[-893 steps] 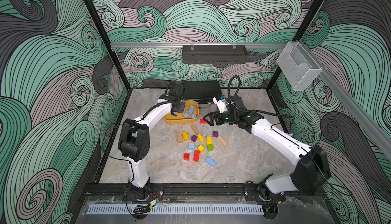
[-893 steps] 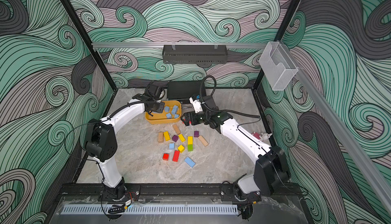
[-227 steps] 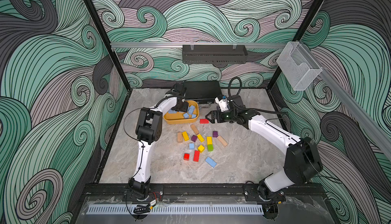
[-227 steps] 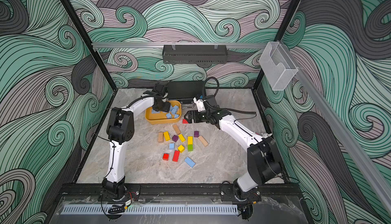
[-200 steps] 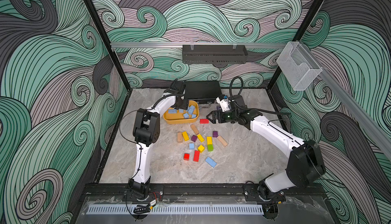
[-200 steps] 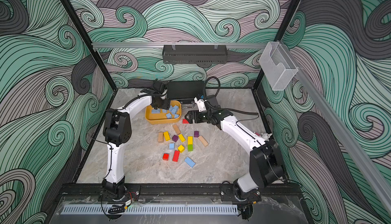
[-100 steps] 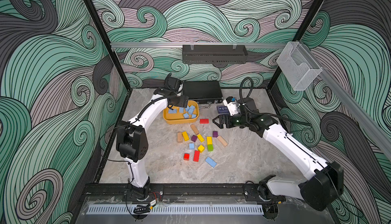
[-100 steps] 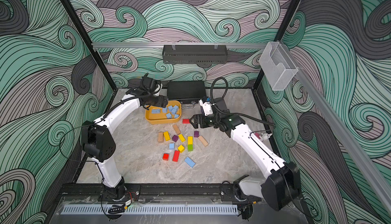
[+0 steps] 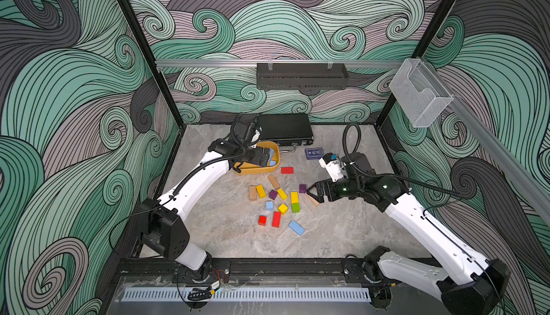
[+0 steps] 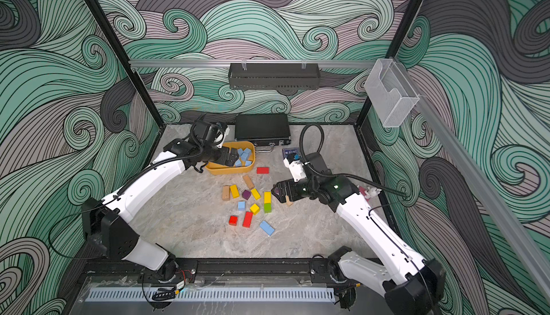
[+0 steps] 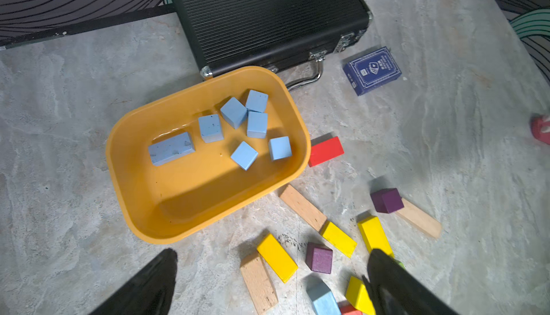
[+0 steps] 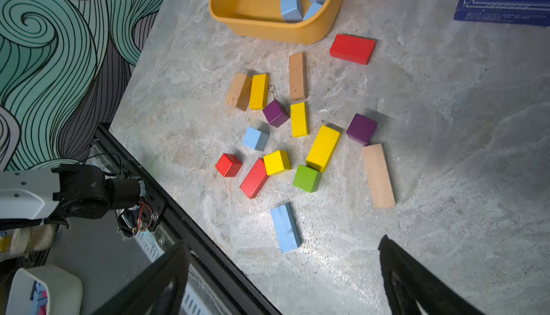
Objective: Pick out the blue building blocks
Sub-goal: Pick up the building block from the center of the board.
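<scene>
Well, seven smooth blue building blocks, six cubes and one long brick, lie in the shiny yellow tub with round corners. One blue cube and one long blue brick lie on the gray stone-look table. The left claw by the tub is wide open and holds nothing. The right claw is wide open and empty too.

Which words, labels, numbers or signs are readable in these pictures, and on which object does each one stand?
No text can be read with certainty.
Card box: white print and a shield-like emblem, too small and blurred to read.
White container, at the edge of the right wrist view: coloured marks, cut off and unreadable.
</scene>
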